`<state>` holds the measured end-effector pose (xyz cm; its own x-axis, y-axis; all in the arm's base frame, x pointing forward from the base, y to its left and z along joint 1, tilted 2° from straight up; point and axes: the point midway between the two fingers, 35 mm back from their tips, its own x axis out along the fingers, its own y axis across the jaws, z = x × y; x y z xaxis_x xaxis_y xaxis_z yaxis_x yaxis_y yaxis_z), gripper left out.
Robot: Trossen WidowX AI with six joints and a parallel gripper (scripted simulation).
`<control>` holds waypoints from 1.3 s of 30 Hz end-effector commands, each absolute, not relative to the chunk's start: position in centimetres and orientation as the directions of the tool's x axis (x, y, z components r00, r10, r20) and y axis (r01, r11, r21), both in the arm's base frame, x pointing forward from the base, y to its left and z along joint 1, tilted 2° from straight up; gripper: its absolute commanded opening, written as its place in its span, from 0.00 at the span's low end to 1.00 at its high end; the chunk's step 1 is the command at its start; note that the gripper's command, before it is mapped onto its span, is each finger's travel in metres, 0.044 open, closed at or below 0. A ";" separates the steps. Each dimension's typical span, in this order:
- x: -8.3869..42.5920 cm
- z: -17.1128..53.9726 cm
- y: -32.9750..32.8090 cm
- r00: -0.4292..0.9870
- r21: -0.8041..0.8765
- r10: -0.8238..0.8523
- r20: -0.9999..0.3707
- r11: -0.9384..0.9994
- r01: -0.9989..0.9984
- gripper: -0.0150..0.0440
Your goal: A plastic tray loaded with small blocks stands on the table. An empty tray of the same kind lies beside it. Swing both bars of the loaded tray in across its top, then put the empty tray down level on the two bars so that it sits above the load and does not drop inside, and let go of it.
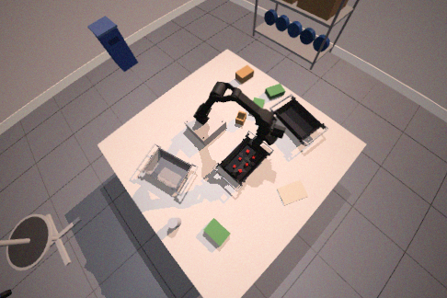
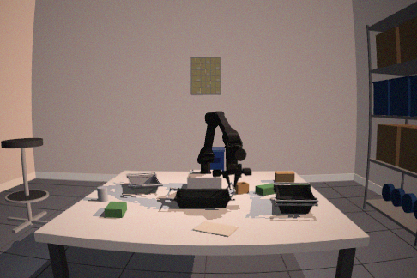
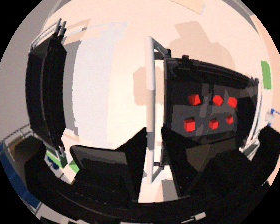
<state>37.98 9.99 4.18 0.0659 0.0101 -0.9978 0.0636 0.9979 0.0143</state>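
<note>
The loaded black tray (image 1: 229, 162) (image 2: 202, 199) (image 3: 206, 67) stands mid-table with several red blocks inside. Its near bar (image 3: 151, 80) is swung out beyond the end beside my gripper; its far bar (image 3: 261, 100) also lies outside the tray. My gripper (image 1: 257, 140) (image 2: 234, 186) (image 3: 153, 129) is slightly open, with a narrow gap and nothing gripped. In the wrist view the near bar runs through that gap; whether the fingers touch it I cannot tell. An empty black tray (image 1: 300, 120) (image 2: 294, 201) (image 3: 46, 90) stands to the right, its bars outward.
A grey see-through tray (image 1: 173, 167) (image 2: 142, 187) stands to the left. A small orange box (image 1: 240, 118) and green blocks (image 1: 275, 91) (image 1: 258, 102) are behind the gripper. Another green block (image 1: 216, 232), a grey cup (image 1: 174, 223) and a beige sheet (image 1: 292, 192) (image 2: 215, 228) lie farther off.
</note>
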 end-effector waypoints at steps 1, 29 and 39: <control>38.0 3.9 7.9 0.061 -0.010 -0.014 -0.998 0.997 0.078 0.39; 37.9 6.1 5.0 0.065 -0.014 -0.019 -0.998 0.997 0.078 0.39; 37.9 6.1 5.0 0.065 -0.014 -0.019 -0.998 0.997 0.078 0.39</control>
<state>37.84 5.04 6.10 0.0637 -0.0191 -0.9978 0.0776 0.9969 -0.0141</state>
